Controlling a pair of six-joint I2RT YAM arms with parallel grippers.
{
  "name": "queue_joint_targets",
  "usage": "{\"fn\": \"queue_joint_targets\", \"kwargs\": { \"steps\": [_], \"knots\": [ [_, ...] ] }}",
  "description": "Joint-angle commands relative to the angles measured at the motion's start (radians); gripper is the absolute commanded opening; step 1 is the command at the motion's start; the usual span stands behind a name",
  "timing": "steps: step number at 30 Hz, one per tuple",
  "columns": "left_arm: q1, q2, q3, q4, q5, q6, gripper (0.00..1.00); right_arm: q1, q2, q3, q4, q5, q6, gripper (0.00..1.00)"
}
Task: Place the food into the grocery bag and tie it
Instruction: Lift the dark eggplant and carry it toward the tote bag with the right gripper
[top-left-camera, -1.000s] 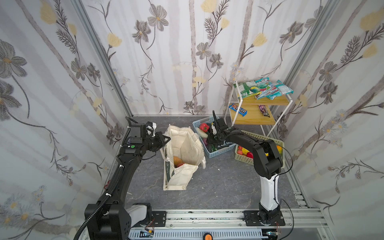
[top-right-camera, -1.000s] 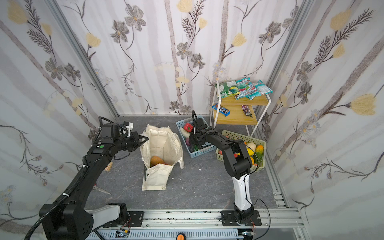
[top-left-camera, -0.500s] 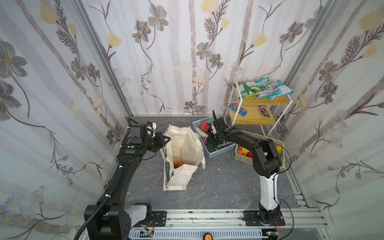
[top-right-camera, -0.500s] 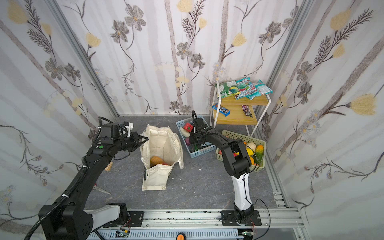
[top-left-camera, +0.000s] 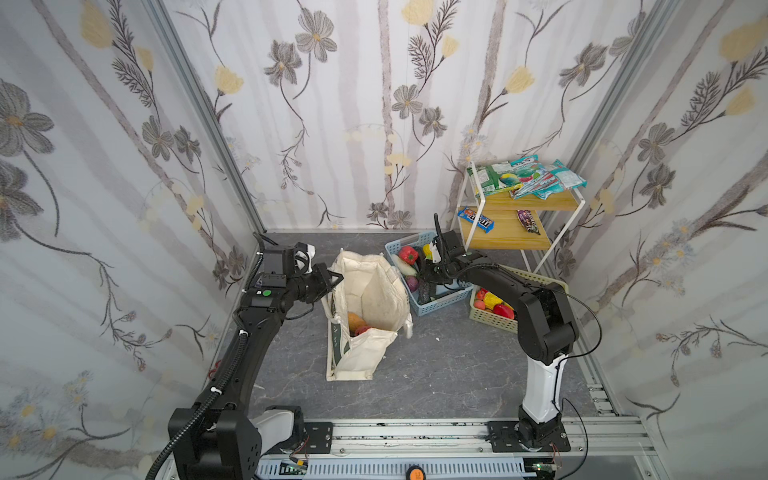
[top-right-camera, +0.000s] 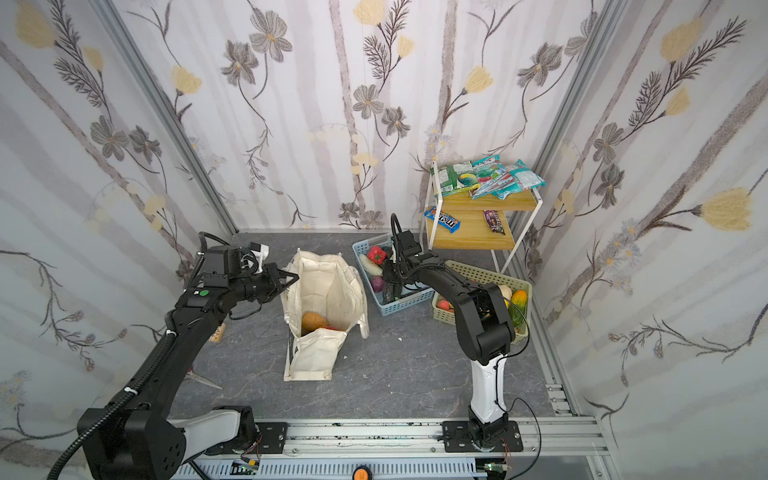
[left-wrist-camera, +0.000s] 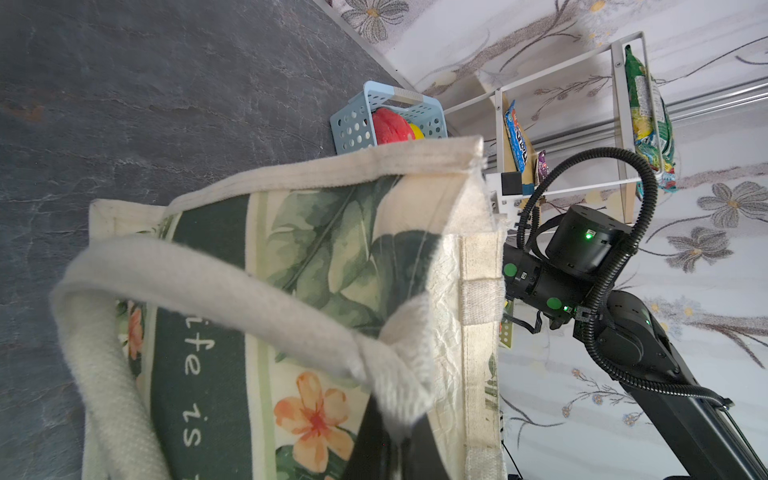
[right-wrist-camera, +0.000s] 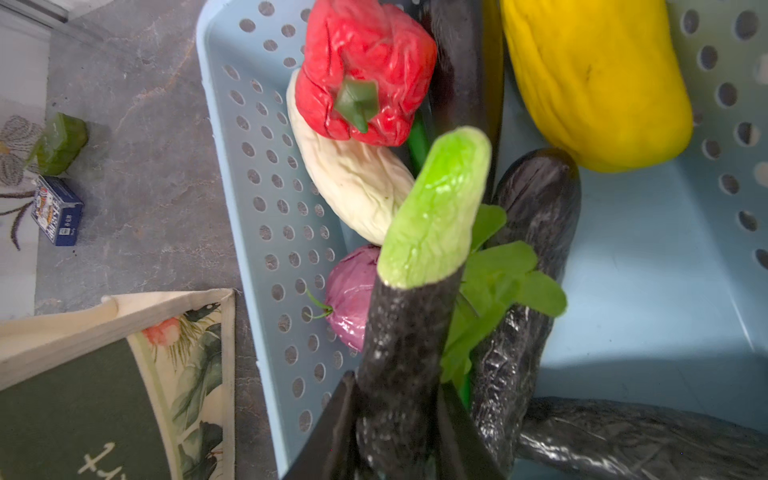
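A dark speckled vegetable (right-wrist-camera: 409, 332) with a pale green tip is clamped between 2 fingers of the right gripper (right-wrist-camera: 397, 419); the left gripper (left-wrist-camera: 392, 440) seemingly pinches the tote handle (left-wrist-camera: 208, 280).

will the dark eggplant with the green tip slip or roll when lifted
Likely light and stiff: the dark eggplant looks like moulded plastic with a wrinkled skin. Its glossy surface might slip in the right gripper. Long and rounded, it could roll if dropped.

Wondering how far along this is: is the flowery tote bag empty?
Partly filled: the tote bag holds a brownish fruit and a red item at its bottom in both top views; the left gripper holds it open.
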Motion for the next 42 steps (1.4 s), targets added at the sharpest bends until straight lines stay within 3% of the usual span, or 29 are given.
{"fn": "queue_joint_targets", "kwargs": {
  "steps": [1,29,42],
  "knots": [
    [-0.006,0.004,0.016,0.026,0.002,-0.008,0.00,-0.007,-0.031,0.007,0.029,-0.011,-0.003,0.29],
    [-0.032,0.007,0.006,0.039,-0.017,-0.017,0.00,-0.002,-0.278,0.141,-0.008,-0.076,0.049,0.29],
    [-0.033,0.011,0.007,0.041,-0.017,-0.019,0.00,0.156,-0.341,0.138,0.013,-0.097,0.122,0.31]
  ]
}}
